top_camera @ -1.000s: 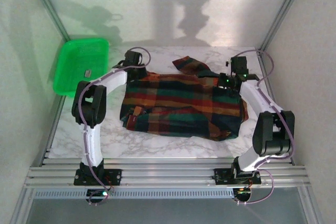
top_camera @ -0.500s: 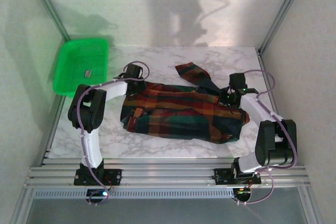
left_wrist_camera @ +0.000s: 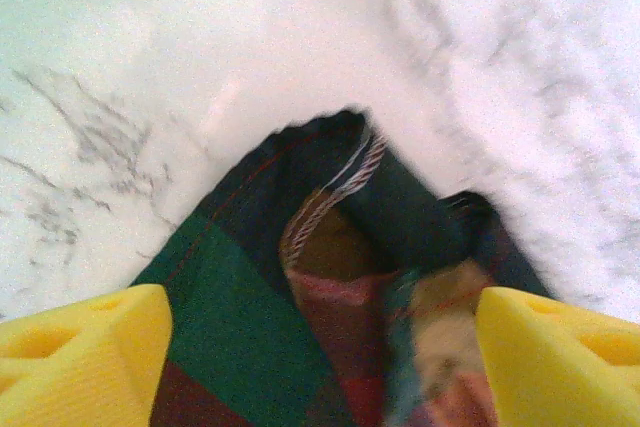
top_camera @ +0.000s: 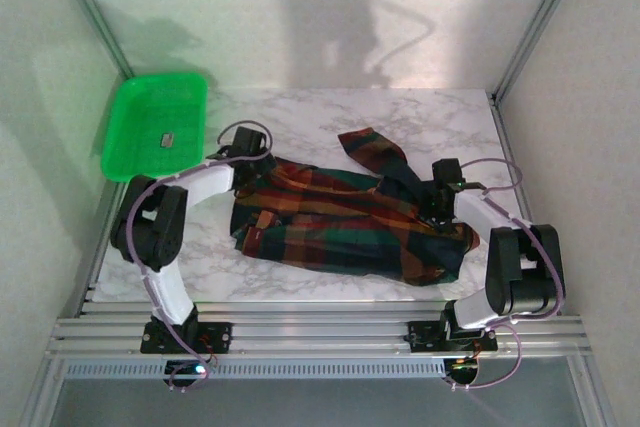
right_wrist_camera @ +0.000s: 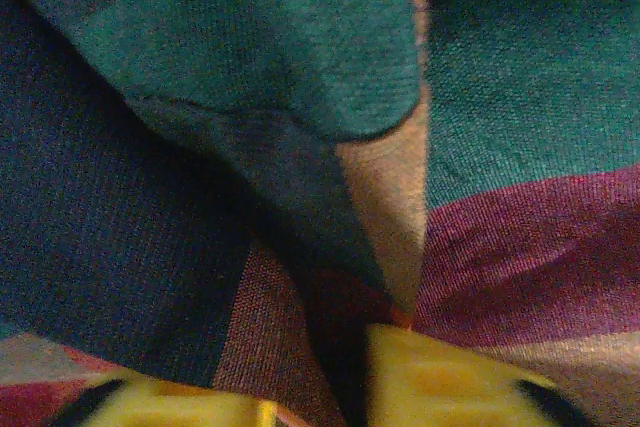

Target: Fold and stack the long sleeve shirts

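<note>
Green tray sat at far left of marble table. It held one small grey item, too small to identify or read. Plaid shirt lay bunched at table centre, outside tray, one sleeve reaching toward back of table. Left gripper was at shirt's left edge, yellow fingers spread wide, cloth loose between them, not pinched. Right gripper was pressed into shirt's right side, fingers cut off by frame edge, fold between them. Clamped or not: could not tell.
</note>
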`<action>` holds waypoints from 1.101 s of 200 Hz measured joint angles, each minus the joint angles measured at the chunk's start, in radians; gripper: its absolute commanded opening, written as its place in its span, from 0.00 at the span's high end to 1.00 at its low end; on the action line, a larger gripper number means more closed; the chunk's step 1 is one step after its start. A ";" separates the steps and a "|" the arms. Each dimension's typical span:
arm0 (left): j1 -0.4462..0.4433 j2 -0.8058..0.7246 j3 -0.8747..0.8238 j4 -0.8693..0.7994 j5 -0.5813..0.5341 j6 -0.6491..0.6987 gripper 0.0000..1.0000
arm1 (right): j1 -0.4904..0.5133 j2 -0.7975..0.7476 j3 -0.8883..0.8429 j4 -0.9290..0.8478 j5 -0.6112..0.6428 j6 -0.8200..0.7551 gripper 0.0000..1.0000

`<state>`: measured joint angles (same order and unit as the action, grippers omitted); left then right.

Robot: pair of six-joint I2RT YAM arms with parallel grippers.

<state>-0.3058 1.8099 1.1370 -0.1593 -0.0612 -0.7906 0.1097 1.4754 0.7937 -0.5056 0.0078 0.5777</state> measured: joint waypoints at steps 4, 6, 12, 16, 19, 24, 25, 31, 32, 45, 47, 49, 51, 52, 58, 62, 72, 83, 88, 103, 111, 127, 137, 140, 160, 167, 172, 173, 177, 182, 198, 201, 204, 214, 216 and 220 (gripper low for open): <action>0.000 -0.013 0.008 -0.003 -0.007 0.004 0.14 | 0.000 -0.005 0.000 -0.003 0.000 0.003 0.54; 0.000 -0.017 0.012 -0.009 -0.009 0.002 0.14 | 0.000 -0.006 0.000 -0.004 0.000 -0.003 0.52; 0.001 -0.029 0.037 -0.024 -0.015 0.005 0.14 | 0.000 -0.018 0.000 -0.011 0.000 -0.008 0.48; 0.002 -0.032 0.056 -0.031 -0.016 0.006 0.14 | 0.000 -0.027 0.000 -0.015 0.001 -0.011 0.46; 0.002 -0.032 0.077 -0.037 -0.014 0.013 0.13 | 0.000 -0.038 0.000 -0.019 0.000 -0.018 0.44; 0.002 -0.032 0.108 -0.041 -0.013 0.023 0.13 | 0.000 -0.058 0.000 -0.023 0.000 -0.021 0.41; 0.002 -0.031 0.112 -0.042 -0.013 0.025 0.13 | 0.000 -0.061 0.000 -0.024 0.000 -0.024 0.41; 0.002 -0.028 0.155 -0.052 -0.006 0.040 0.12 | 0.000 -0.088 0.001 -0.031 0.000 -0.032 0.38; 0.002 -0.028 0.160 -0.053 -0.005 0.043 0.12 | 0.000 -0.095 0.001 -0.032 -0.001 -0.038 0.37; 0.001 -0.020 0.245 -0.070 0.017 0.088 0.12 | 0.000 -0.153 0.010 -0.049 -0.001 -0.062 0.33; 0.001 -0.019 0.259 -0.072 0.021 0.093 0.12 | 0.000 -0.161 0.013 -0.053 -0.001 -0.070 0.33; 0.000 -0.016 0.272 -0.074 0.026 0.101 0.12 | 0.000 -0.170 0.016 -0.057 -0.001 -0.073 0.33; 0.000 -0.013 0.281 -0.076 0.031 0.111 0.12 | 0.000 -0.179 0.021 -0.060 -0.002 -0.076 0.33; -0.001 -0.012 0.290 -0.079 0.035 0.119 0.12 | 0.000 -0.181 0.022 -0.061 -0.001 -0.079 0.33; -0.002 -0.002 0.324 -0.085 0.052 0.144 0.12 | 0.000 -0.200 0.037 -0.069 -0.005 -0.096 0.32; -0.003 0.007 0.349 -0.093 0.063 0.161 0.12 | 0.000 -0.208 0.047 -0.073 -0.006 -0.106 0.32; -0.011 0.039 0.406 -0.124 0.093 0.222 0.14 | 0.000 -0.220 0.077 -0.080 -0.019 -0.137 0.32; -0.024 0.084 0.468 -0.170 0.119 0.281 0.18 | 0.001 -0.219 0.110 -0.084 -0.042 -0.169 0.32; -0.031 0.111 0.496 -0.193 0.127 0.314 0.20 | 0.001 -0.214 0.125 -0.086 -0.053 -0.182 0.32; -0.047 0.193 0.552 -0.265 0.148 0.392 0.23 | 0.005 -0.179 0.162 -0.087 -0.077 -0.219 0.32; -0.054 0.238 0.571 -0.305 0.148 0.428 0.24 | 0.006 -0.150 0.175 -0.087 -0.092 -0.234 0.32; -0.059 0.324 0.597 -0.384 0.151 0.486 0.25 | 0.014 -0.087 0.191 -0.089 -0.110 -0.254 0.32; -0.057 0.378 0.622 -0.435 0.152 0.515 0.26 | 0.019 -0.050 0.193 -0.090 -0.114 -0.257 0.32; -0.056 0.392 0.631 -0.447 0.152 0.523 0.26 | 0.021 -0.039 0.193 -0.091 -0.115 -0.258 0.32; -0.052 0.477 0.716 -0.526 0.156 0.566 0.29 | 0.039 0.021 0.193 -0.098 -0.114 -0.258 0.34; -0.051 0.498 0.748 -0.546 0.159 0.581 0.30 | 0.048 0.038 0.195 -0.104 -0.113 -0.258 0.34; -0.051 0.507 0.763 -0.554 0.165 0.587 0.31 | 0.054 0.050 0.198 -0.108 -0.113 -0.259 0.34; -0.051 0.509 0.768 -0.555 0.169 0.590 0.31 | 0.055 0.051 0.198 -0.108 -0.113 -0.259 0.34; -0.051 0.513 0.778 -0.560 0.175 0.598 0.31 | 0.060 0.060 0.200 -0.112 -0.109 -0.259 0.34; -0.051 0.515 0.786 -0.564 0.182 0.606 0.32 | 0.067 0.068 0.203 -0.116 -0.105 -0.261 0.35; -0.051 0.512 0.791 -0.577 0.225 0.623 0.35 | 0.085 0.095 0.216 -0.125 -0.088 -0.261 0.35; -0.050 0.511 0.790 -0.577 0.234 0.624 0.35 | 0.089 0.100 0.219 -0.128 -0.086 -0.261 0.36; -0.048 0.510 0.785 -0.576 0.246 0.630 0.36 | 0.091 0.106 0.222 -0.131 -0.081 -0.261 0.36; -0.047 0.500 0.760 -0.568 0.280 0.636 0.37 | 0.097 0.129 0.235 -0.142 -0.071 -0.261 0.37; -0.046 0.498 0.752 -0.567 0.288 0.638 0.37 | 0.098 0.133 0.238 -0.143 -0.066 -0.261 0.37; -0.046 0.492 0.736 -0.566 0.302 0.638 0.38 | 0.098 0.144 0.243 -0.146 -0.060 -0.261 0.37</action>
<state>-0.3515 2.3016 1.8732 -0.7250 0.2409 -0.1524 0.2081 1.6196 1.0363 -0.6521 -0.0517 0.3172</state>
